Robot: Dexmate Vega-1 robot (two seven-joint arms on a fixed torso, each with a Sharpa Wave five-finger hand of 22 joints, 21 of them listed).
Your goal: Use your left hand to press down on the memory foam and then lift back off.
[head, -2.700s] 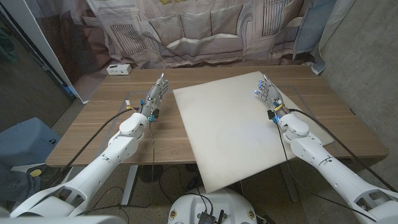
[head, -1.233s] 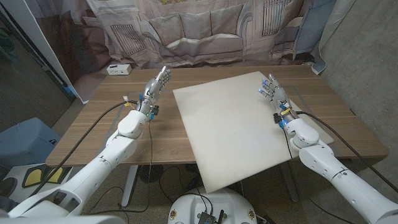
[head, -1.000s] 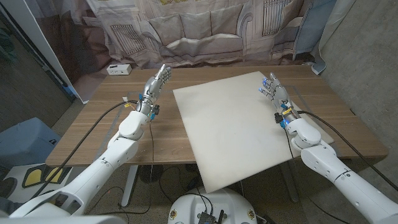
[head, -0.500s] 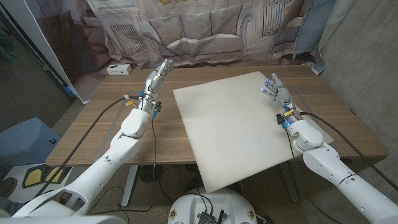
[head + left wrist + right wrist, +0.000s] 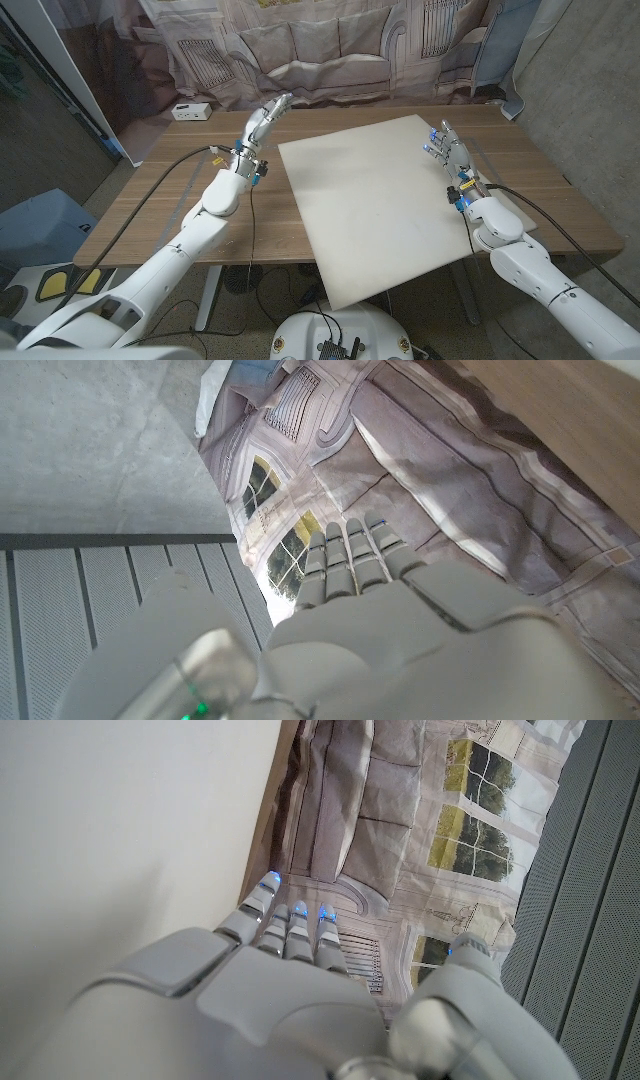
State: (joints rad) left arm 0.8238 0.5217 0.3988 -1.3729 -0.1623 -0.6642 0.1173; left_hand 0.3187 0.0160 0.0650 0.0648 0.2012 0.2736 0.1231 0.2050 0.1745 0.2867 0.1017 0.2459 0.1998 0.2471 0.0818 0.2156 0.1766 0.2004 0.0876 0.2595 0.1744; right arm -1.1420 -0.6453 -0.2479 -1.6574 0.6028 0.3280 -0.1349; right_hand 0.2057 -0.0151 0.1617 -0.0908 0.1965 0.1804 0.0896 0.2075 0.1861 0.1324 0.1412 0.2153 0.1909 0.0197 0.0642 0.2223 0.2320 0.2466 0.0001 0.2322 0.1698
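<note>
Your left robot hand is raised over the table just beside the left edge of the foam sheet, fingers slightly curled and close together, holding nothing and not touching the foam. The foam lies flat across the middle of the table, its near corner hanging over the table's front edge. Your right robot hand stands at the foam's right edge, fingers extended and slightly apart, gripping nothing.
</note>
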